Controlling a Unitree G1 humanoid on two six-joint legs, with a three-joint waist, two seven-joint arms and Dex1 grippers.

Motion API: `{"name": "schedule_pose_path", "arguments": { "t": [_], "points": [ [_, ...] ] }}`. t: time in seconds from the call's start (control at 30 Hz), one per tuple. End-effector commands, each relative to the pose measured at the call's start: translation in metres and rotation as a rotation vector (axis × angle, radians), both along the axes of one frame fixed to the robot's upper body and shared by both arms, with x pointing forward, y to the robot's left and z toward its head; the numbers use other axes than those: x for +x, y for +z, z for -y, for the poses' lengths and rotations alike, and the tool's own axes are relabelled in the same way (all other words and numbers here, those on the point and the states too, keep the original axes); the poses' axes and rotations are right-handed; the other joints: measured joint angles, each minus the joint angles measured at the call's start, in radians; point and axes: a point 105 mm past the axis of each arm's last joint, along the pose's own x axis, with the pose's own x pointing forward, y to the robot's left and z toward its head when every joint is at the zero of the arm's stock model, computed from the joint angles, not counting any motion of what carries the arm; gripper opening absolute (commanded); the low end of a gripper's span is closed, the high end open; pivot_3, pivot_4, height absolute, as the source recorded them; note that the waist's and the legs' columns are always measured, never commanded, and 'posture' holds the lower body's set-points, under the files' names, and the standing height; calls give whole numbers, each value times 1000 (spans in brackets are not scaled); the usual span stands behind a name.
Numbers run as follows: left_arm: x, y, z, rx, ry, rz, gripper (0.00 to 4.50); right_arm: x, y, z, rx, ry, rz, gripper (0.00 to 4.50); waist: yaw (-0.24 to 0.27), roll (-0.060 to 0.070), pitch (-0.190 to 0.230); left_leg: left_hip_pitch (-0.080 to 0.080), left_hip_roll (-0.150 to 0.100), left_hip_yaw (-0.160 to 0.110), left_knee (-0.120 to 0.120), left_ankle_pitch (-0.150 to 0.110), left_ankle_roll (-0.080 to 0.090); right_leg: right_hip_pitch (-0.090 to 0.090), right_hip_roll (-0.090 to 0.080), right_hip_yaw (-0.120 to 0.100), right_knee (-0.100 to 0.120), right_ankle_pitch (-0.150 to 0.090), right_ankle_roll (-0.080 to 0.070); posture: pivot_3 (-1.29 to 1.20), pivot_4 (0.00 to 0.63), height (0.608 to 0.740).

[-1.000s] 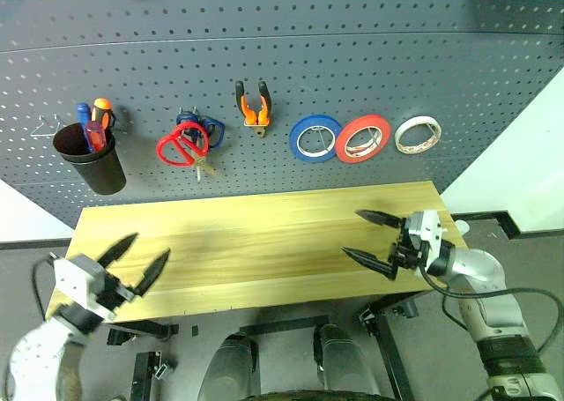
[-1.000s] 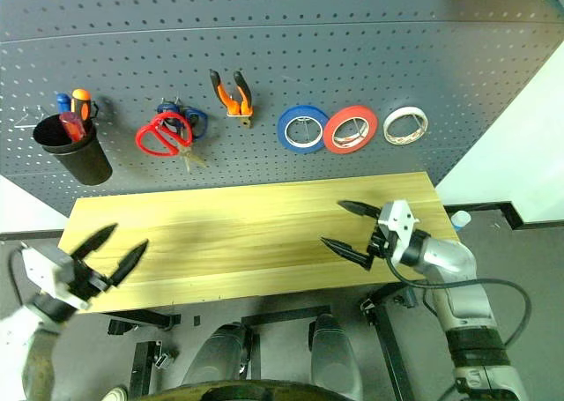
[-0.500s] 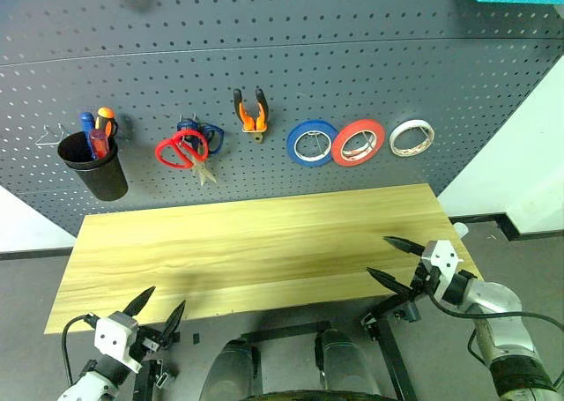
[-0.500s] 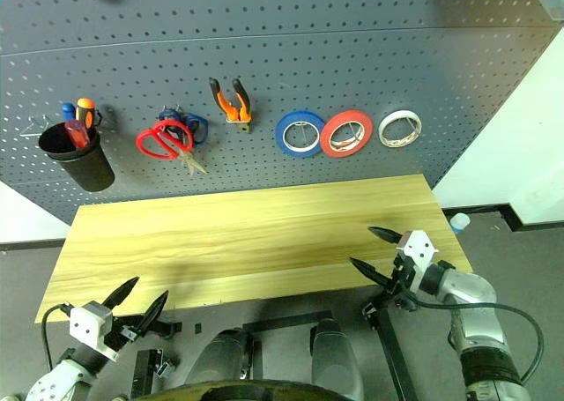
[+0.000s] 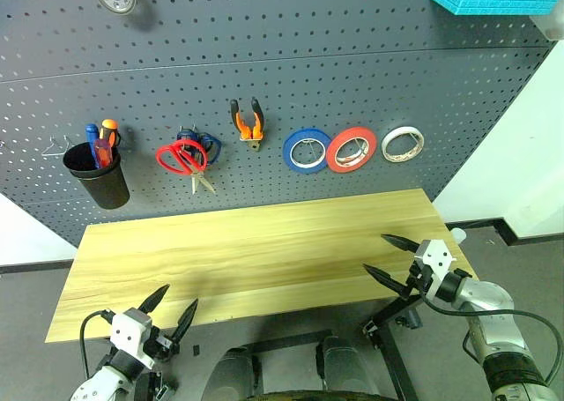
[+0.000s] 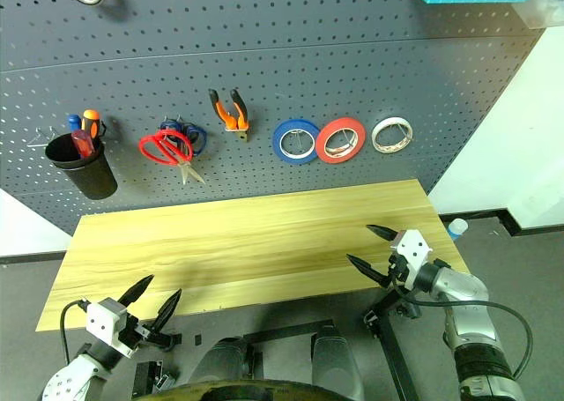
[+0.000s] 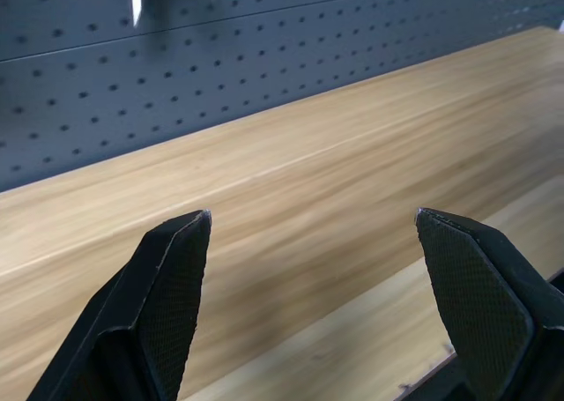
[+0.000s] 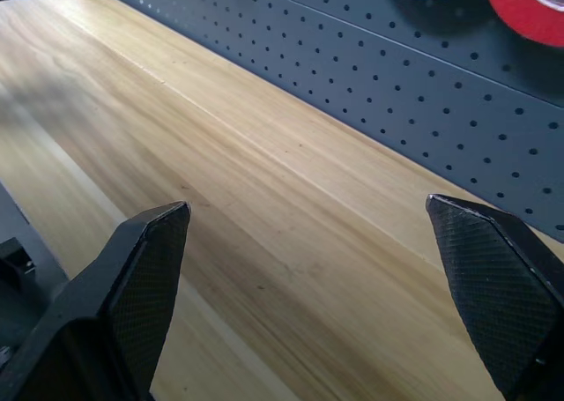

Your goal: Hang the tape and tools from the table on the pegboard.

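On the pegboard [image 5: 264, 57], all task items hang; both claws stand wide and empty.
Head views: cream tape [image 5: 402, 144] hangs rightmost, beside the red roll [image 5: 352, 149] and blue roll [image 5: 307, 150]; orange-and-black pliers [image 5: 247, 120] and red-looped scissors [image 5: 184, 158] hang further left; the blue-ended screwdriver [image 5: 91, 139] stands in a black cup [image 5: 99, 176]. The table [image 5: 256, 242] carries no tools. Left claw [image 5: 166, 311] sits at its near edge, right claw [image 5: 386, 255] over its right end. Left wrist view: fingers [image 7: 167, 295] spread, table beyond. Right wrist view: fingers [image 8: 145, 286] spread likewise over bare planks.
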Motion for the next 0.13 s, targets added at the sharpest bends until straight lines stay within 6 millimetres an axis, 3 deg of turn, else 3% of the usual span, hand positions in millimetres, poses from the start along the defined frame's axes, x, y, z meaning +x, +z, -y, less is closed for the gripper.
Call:
{"name": "schedule_pose_path", "arguments": {
  "t": [0.03, 0.13],
  "points": [
    [6, 6, 0, 8, -8, 31, 3861, 3, 8, -2, 2, 2, 44, 4500, 0, 1, -5, 0, 0, 0, 0, 0, 0, 0, 0, 0, 0, 0, 0, -42, 22, 740],
    [7, 2, 0, 9, -12, 23, 3861, 4, 8, -2, 3, -5, 48, 4500, 0, 3, -11, 1, 0, 0, 0, 0, 0, 0, 0, 0, 0, 0, 0, -47, 18, 740]
  ]
}}
